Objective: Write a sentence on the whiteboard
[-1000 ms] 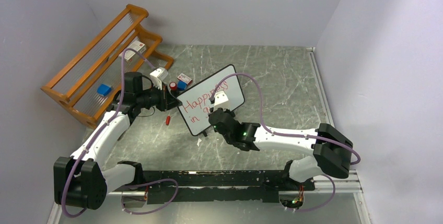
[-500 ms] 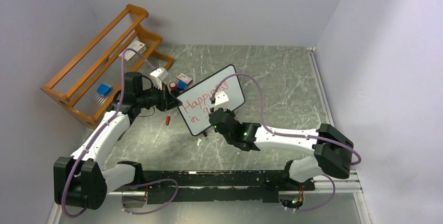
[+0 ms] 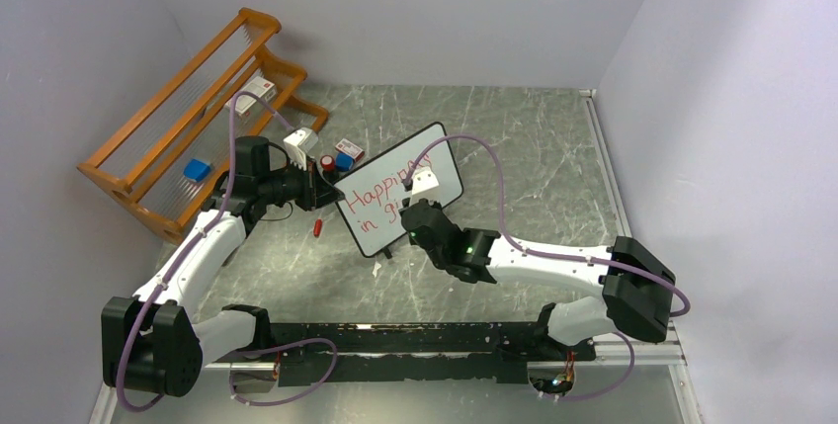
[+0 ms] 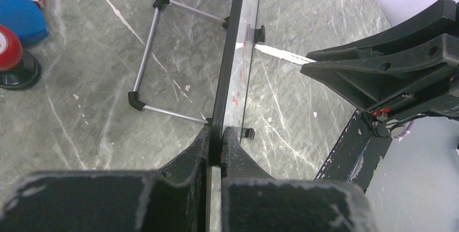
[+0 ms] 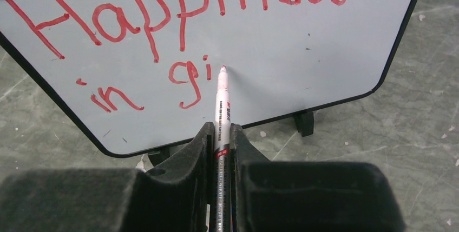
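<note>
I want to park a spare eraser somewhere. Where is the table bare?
Bare marble table lies between the whiteboard and the right wall, and behind the board. Crowded: between the wooden rack and whiteboard, small boxes plus the left claw.

The table top (image 3: 534,137) looks like grey stone, with thin white veins and some small scratches. Three plain walls of a pale lilac-grey colour close it in: a back wall (image 3: 415,9), a left wall (image 3: 59,68) and a right wall (image 3: 731,98). An orange-brown wooden rack (image 3: 255,21) with thin rods stands along the left wall. The light is soft and even, and the shadows are weak.
</note>
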